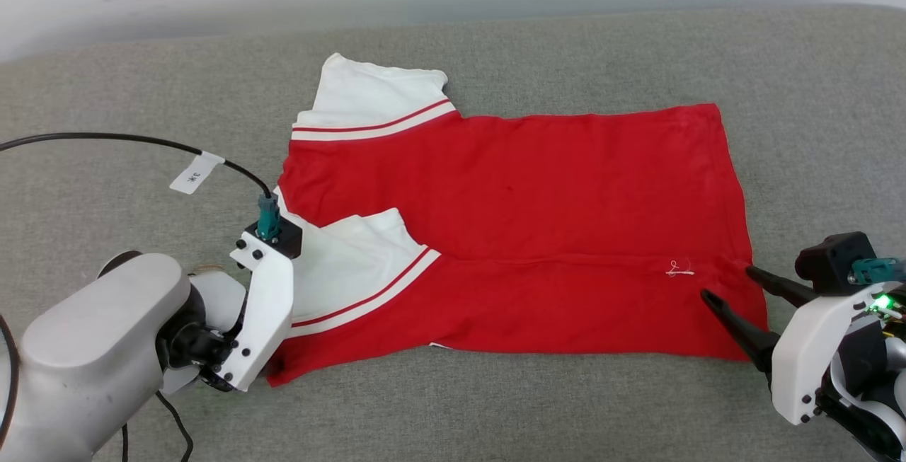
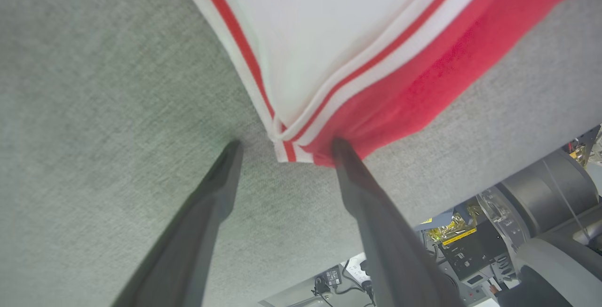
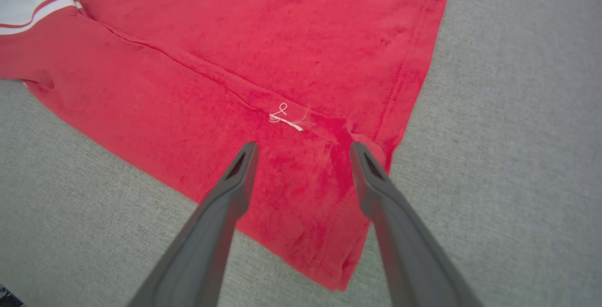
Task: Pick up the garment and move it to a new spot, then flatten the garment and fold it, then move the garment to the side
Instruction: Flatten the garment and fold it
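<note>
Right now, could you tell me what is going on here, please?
A two-armed robot is folding a red shirt on a grey surface. The near edge is already folded over. The left gripper is at the sleeve end, the right gripper over the hem end, both with jaws open, holding nothing.

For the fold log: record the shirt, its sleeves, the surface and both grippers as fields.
shirt: red, lying flat, near long side folded over onto the body
far sleeve: white, spread out
near sleeve: white, folded onto the red
surface: grey fabric
left gripper: open, tips either side of the near sleeve's striped corner
right gripper: open, over the hem corner, beside a white thread
</note>
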